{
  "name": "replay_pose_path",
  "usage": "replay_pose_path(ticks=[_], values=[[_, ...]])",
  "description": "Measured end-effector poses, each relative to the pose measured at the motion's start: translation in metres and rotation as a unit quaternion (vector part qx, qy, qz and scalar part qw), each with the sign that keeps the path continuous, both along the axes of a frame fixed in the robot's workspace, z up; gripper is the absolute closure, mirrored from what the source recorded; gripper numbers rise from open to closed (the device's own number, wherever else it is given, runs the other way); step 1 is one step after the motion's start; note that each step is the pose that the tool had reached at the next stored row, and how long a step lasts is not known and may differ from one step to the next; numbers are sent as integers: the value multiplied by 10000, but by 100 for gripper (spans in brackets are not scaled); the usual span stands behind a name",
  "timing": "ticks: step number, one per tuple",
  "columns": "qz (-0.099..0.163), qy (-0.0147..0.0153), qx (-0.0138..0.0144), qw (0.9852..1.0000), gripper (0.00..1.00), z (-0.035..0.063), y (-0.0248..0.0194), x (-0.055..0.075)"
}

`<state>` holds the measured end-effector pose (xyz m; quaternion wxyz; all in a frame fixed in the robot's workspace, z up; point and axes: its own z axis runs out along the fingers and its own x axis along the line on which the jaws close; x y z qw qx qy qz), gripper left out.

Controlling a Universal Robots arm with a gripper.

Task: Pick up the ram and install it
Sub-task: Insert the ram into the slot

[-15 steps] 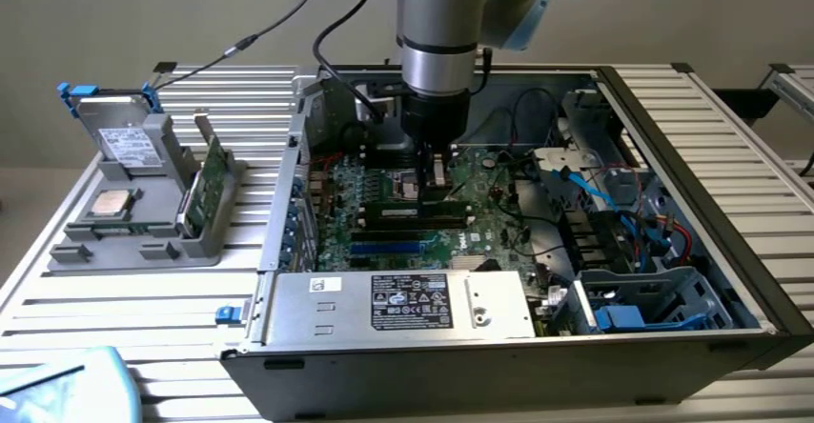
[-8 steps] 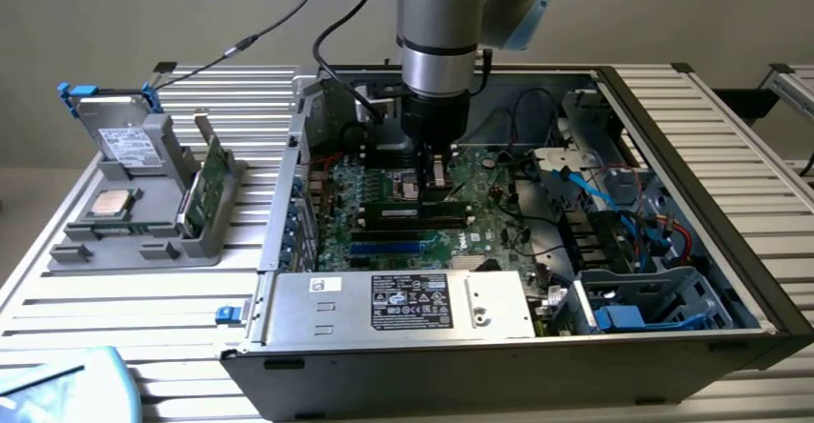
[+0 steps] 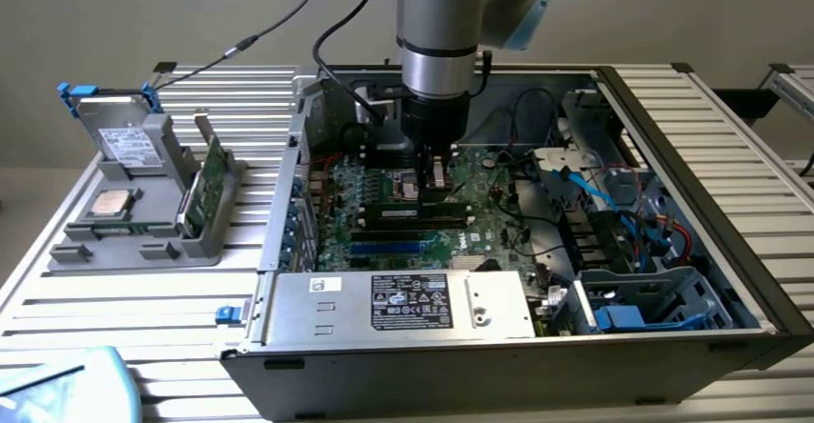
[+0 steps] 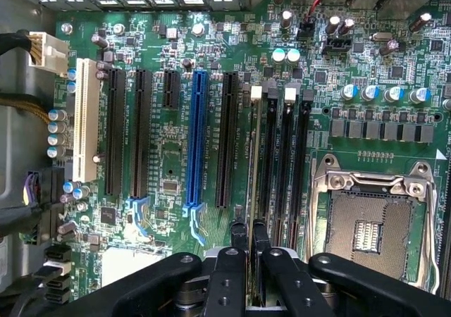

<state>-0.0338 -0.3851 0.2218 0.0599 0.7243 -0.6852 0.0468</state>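
We see the gripper low inside the open computer case, hemmed by the rear wall, loose cables toward the exterior view's right, and the power supply at the front edge; above the motherboard stays open.

The arm is a silver cylinder with light blue joint caps and black cables trailing beside it. Its claw is black, with round screws along its linkages.
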Motion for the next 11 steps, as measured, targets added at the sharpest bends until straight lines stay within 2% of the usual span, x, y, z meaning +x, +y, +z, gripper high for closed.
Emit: replay_pose_path(ticks=[11], values=[[-6,0,4,10000,86,-21,0,0]])
